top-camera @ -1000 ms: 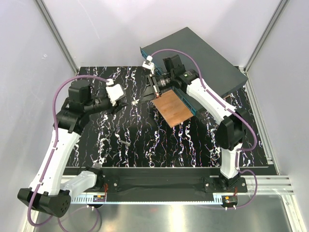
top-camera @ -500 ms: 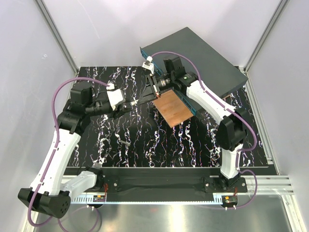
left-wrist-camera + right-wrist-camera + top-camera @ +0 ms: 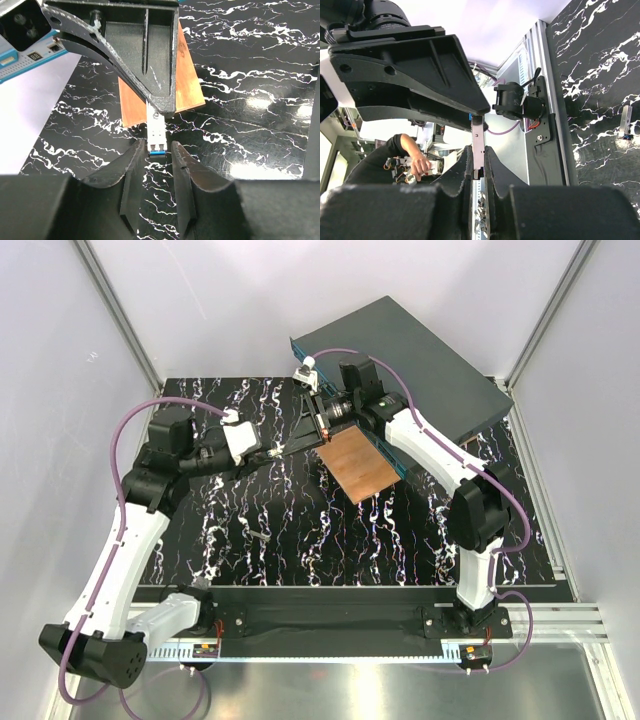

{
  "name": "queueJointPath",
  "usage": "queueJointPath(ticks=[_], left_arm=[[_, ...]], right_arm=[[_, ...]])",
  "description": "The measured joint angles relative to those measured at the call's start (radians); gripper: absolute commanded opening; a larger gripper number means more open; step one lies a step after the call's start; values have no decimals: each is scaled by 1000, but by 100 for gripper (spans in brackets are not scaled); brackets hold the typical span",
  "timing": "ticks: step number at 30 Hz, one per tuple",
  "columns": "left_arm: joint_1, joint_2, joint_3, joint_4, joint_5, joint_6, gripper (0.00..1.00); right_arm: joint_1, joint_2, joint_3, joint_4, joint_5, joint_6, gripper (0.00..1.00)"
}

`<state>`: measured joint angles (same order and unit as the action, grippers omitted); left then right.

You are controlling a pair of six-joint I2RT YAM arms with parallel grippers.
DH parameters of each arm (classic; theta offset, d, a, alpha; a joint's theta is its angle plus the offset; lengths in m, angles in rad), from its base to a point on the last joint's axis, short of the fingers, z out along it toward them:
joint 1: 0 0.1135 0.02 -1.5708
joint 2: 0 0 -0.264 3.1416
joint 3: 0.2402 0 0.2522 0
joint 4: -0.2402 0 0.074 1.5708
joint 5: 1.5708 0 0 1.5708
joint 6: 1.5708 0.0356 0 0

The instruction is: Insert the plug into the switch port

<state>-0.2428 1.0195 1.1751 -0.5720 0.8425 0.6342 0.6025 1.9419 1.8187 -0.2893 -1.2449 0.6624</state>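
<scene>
Straddling the blue tail of the small silver rectangular plug (image 3: 156,131), our left gripper (image 3: 156,146) sits left of centre in the overhead view, fingers spread with a sliver of gap on either side; our right gripper (image 3: 478,151), just to its right, is clamped on the plug's other end; the copper-brown square plate (image 3: 355,465) lies beside it; the switch port sits in the teal-blue face (image 3: 27,64) of the large flat dark-grey box (image 3: 430,350), upper right. We judge a handover is under way; next, the left must pinch before the right releases, then align plug to socket.
</scene>
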Motion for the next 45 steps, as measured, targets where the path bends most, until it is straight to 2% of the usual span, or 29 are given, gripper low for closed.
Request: queueJointPath(ticks=[6, 14, 15, 16, 20, 22, 28, 34, 41, 45], left_arm=[[0, 11, 0, 7, -2, -3, 31], [0, 11, -4, 12, -6, -12, 6], [0, 11, -4, 13, -7, -14, 1], [0, 11, -4, 13, -6, -15, 0], [0, 25, -3, 13, -6, -34, 0], [1, 39, -3, 6, -8, -48, 0], [43, 90, 21, -14, -10, -118, 0], [58, 238, 172, -10, -35, -188, 0], [57, 409, 345, -6, -43, -225, 0], [55, 422, 352, -2, -57, -236, 0]], right_arm=[[0, 0, -2, 16, -6, 23, 0], [-1, 0, -9, 36, -6, 45, 1], [-1, 0, -10, 38, -6, 48, 10], [-1, 0, -10, 38, -6, 50, 35], [-5, 0, -5, 28, -5, 50, 83], [-13, 0, 16, -1, 1, 22, 98], [-108, -1, 261, -210, 102, -179, 100], [-255, -35, 410, -388, 315, -414, 100], [-521, -52, 453, -566, 534, -632, 100], [-742, -120, 343, -623, 570, -666, 100]])
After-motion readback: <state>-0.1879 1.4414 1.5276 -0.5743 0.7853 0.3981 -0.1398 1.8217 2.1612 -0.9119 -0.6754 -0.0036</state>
